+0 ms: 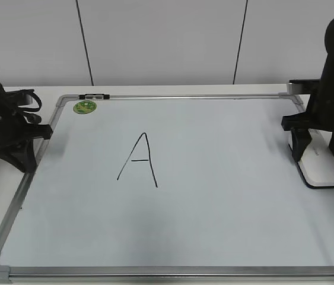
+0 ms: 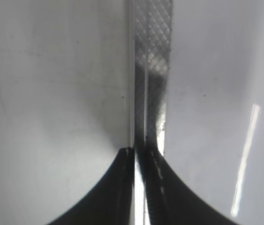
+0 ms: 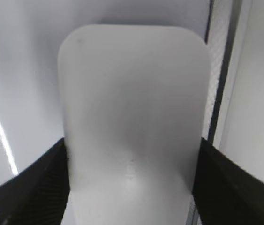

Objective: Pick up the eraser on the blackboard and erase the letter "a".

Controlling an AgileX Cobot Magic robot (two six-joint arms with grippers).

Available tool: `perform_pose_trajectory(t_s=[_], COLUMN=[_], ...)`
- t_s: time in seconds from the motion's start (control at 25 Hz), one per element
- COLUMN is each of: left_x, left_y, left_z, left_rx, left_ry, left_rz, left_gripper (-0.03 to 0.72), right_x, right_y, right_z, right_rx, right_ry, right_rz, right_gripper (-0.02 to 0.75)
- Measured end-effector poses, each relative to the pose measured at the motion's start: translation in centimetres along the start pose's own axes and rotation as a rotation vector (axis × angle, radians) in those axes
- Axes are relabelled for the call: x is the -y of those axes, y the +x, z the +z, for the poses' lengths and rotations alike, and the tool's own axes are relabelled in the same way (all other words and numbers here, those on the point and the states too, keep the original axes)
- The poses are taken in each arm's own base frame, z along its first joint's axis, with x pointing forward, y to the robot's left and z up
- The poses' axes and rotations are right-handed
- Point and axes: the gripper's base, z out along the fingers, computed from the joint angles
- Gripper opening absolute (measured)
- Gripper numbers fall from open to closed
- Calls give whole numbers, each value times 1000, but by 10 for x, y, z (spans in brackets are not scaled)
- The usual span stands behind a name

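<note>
The blackboard [image 1: 226, 214] lies flat on the table, white with a grey frame. The only writing I see on it is a tall black capital "A" [image 1: 138, 160]; no small letter "a" shows anywhere. The white eraser [image 1: 322, 167] lies on the board's right edge. My right gripper [image 1: 316, 148] is shut around its middle, a finger on each long side. In the right wrist view the eraser [image 3: 132, 93] fills the space between the jaws [image 3: 132, 183]. My left gripper [image 1: 21, 157] is shut and empty over the board's left frame [image 2: 153, 70], as the left wrist view [image 2: 139, 152] shows.
A round green sticker [image 1: 85, 107] sits in the board's far left corner, with a small black clip [image 1: 94, 95] on the top frame. The board's right frame [image 3: 218, 70] runs just beside the eraser. A wall stands behind the table.
</note>
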Motion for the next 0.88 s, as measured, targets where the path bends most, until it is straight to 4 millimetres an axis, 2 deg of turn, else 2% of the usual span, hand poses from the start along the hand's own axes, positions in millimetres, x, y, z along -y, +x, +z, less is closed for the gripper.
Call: perform_pose_trajectory(t_s=[0.88], left_x=[0], left_y=[0], left_z=[0], left_rx=[0], left_ry=[0], left_rz=[0], left_gripper=[66], right_x=[4], right_y=[-1], right_z=[-1], right_rx=[6], right_ry=[38], right_rz=[-17], right_gripper=[533])
